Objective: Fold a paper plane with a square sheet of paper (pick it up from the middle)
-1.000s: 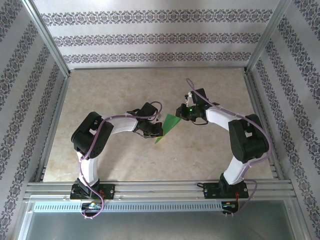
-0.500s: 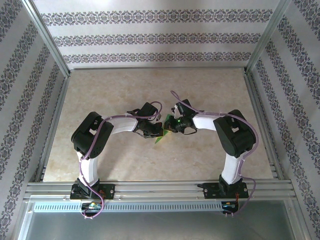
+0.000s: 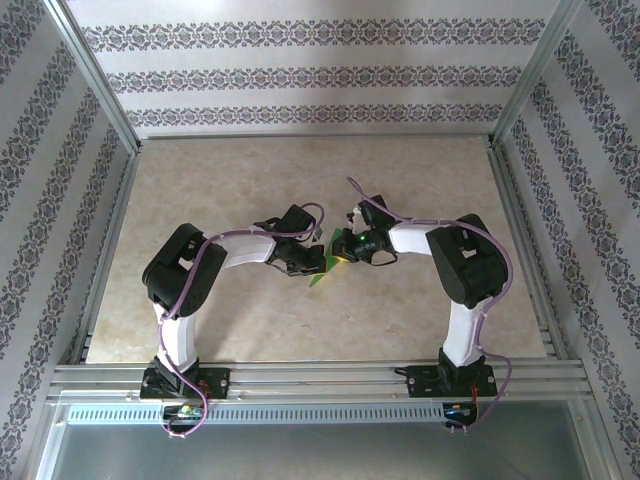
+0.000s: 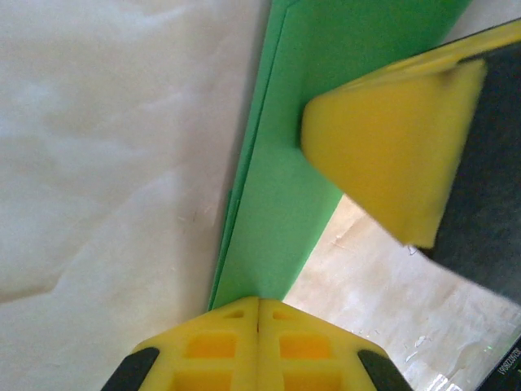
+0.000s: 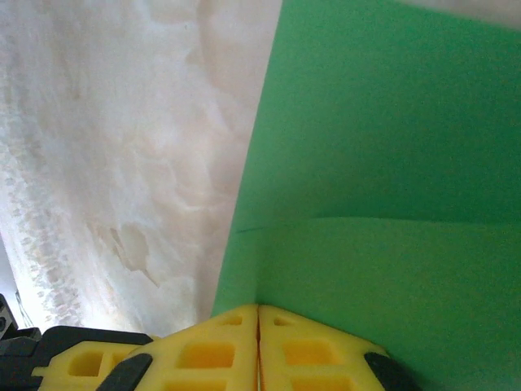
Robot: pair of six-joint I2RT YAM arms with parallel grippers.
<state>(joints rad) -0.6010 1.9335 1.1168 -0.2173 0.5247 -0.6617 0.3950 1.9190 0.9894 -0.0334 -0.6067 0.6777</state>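
You will find no brand or label on the green paper (image 3: 320, 274); it is plain. The only writing is a strip of small print on a black part at the lower right corner of the left wrist view, too small to read.

The green paper is folded into layers, with a crease line across it (image 5: 391, 163). It sits over the middle of the table (image 3: 250, 180), between the two arms.

The left gripper (image 4: 258, 303) has its yellow fingers pressed together on the narrow end of the green paper (image 4: 285, 163). The right gripper (image 5: 258, 309) is slightly open, not pinching the paper; the sheet lies just beside its fingers (image 4: 383, 155). From above, you see the left gripper (image 3: 320, 262) and right gripper (image 3: 341, 249) just beside each other.
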